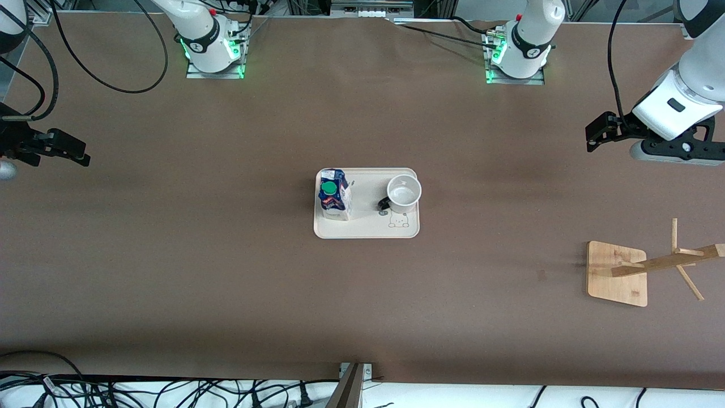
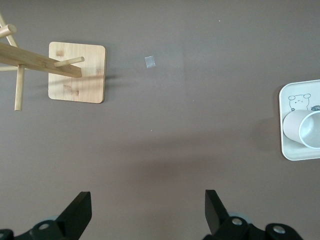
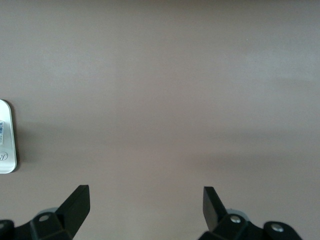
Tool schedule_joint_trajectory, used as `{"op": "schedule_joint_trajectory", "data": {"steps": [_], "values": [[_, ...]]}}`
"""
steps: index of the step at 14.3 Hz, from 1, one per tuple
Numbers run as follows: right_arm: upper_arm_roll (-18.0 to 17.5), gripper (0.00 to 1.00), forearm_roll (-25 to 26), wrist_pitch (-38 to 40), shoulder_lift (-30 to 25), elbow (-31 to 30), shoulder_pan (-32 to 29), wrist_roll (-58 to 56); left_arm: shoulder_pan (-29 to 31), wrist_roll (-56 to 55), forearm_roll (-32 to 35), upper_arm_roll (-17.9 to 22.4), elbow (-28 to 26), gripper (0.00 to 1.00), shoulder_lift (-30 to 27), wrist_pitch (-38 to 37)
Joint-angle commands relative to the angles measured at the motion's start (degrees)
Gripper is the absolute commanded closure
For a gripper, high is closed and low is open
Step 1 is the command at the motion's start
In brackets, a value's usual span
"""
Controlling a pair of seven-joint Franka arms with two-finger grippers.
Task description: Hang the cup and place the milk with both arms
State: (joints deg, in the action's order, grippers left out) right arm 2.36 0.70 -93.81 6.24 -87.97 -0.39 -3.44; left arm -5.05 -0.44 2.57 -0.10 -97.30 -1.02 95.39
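Observation:
The cup (image 1: 404,190), a white mug with a black handle, stands upright on a cream tray (image 1: 368,228) in the middle of the table; it also shows in the left wrist view (image 2: 301,128). The milk (image 1: 334,195), a blue and white carton with a green cap, stands on the same tray, toward the right arm's end. My left gripper (image 1: 592,136) hangs open and empty over bare table at the left arm's end (image 2: 147,207). At the right arm's end my right gripper (image 1: 79,154) is likewise open over bare table (image 3: 145,202), holding nothing.
A wooden cup rack (image 1: 616,273) with pegs stands on a square base at the left arm's end, nearer the front camera than the tray; the left wrist view shows the rack (image 2: 77,72) too. A small scrap of tape (image 2: 150,61) lies near it. The tray's edge (image 3: 6,142) shows in the right wrist view.

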Motion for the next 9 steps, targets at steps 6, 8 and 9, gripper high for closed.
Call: {"op": "schedule_joint_trajectory", "data": {"steps": [6, 8, 9], "values": [[0.0, 0.00, 0.0, 0.7, -0.2, 0.5, -0.1, -1.1, 0.0, -0.4, -0.8, -0.2, 1.8, 0.00, 0.7, -2.1], [0.0, 0.00, -0.3, 0.6, -0.2, 0.5, -0.1, -1.2, 0.0, -0.3, -0.8, -0.2, 1.8, 0.00, 0.6, -2.8], [0.0, 0.00, -0.4, 0.6, -0.1, 0.5, -0.1, -1.2, 0.0, -0.3, -0.8, -0.1, 1.8, 0.00, 0.6, -2.8]]}}
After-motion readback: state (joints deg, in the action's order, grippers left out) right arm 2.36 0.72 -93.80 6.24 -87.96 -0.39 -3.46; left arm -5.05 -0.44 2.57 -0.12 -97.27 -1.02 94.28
